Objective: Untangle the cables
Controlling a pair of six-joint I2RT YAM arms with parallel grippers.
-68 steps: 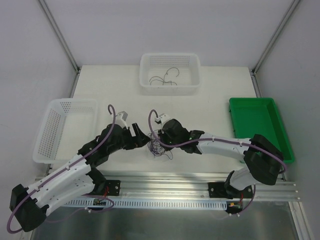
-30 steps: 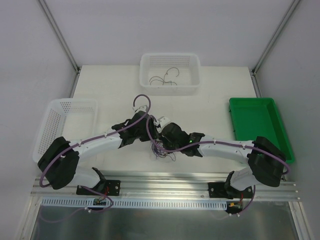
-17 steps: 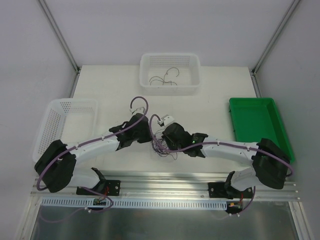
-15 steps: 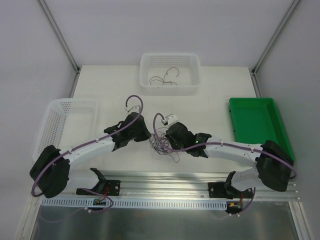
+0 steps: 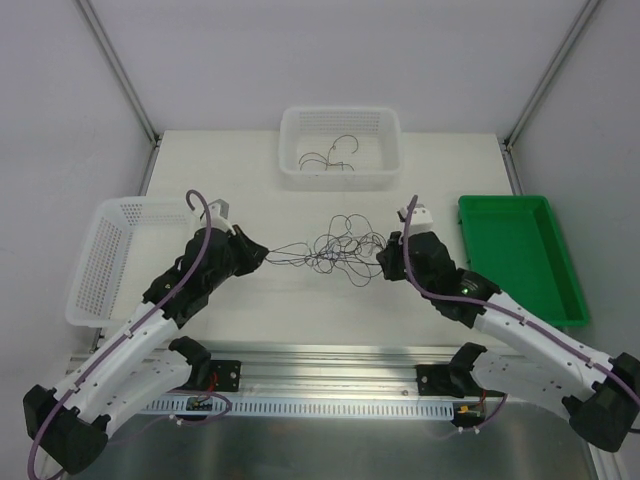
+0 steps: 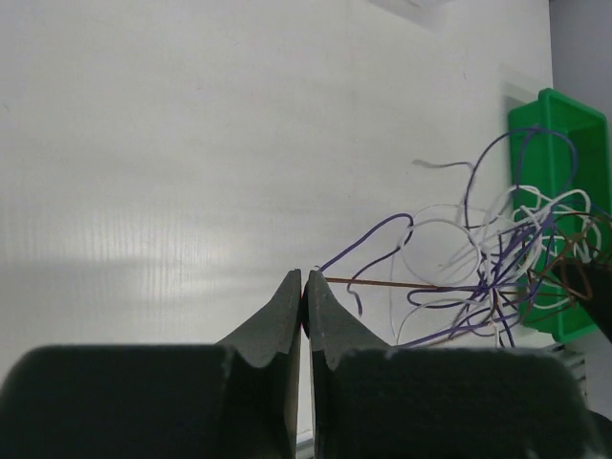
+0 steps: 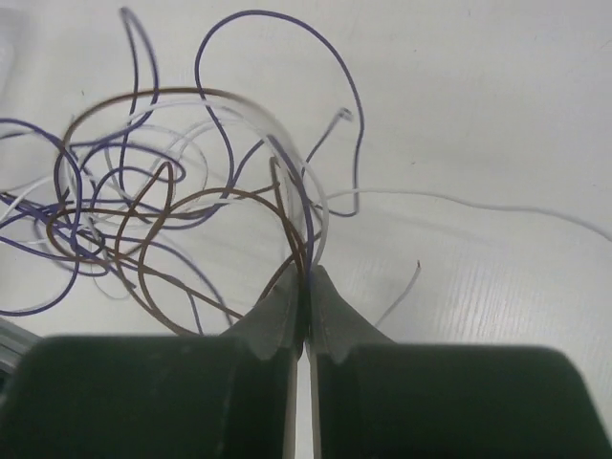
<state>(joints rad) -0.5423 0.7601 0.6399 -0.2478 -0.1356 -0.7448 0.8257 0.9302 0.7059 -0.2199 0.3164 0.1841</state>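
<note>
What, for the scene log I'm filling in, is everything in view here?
table: one, white, under everything.
far basket: one, white, far centre of the table.
loose cables: a few, dark, inside the far basket.
left basket: one, white, left edge of the table.
tray: one, green, right edge of the table.
tangled cables: one bunch, strand count unclear; purple, white and brown; stretched mid-table between the two grippers.
left gripper: one, black, shut on the bunch's left end.
right gripper: one, black, shut on its right end.
</note>
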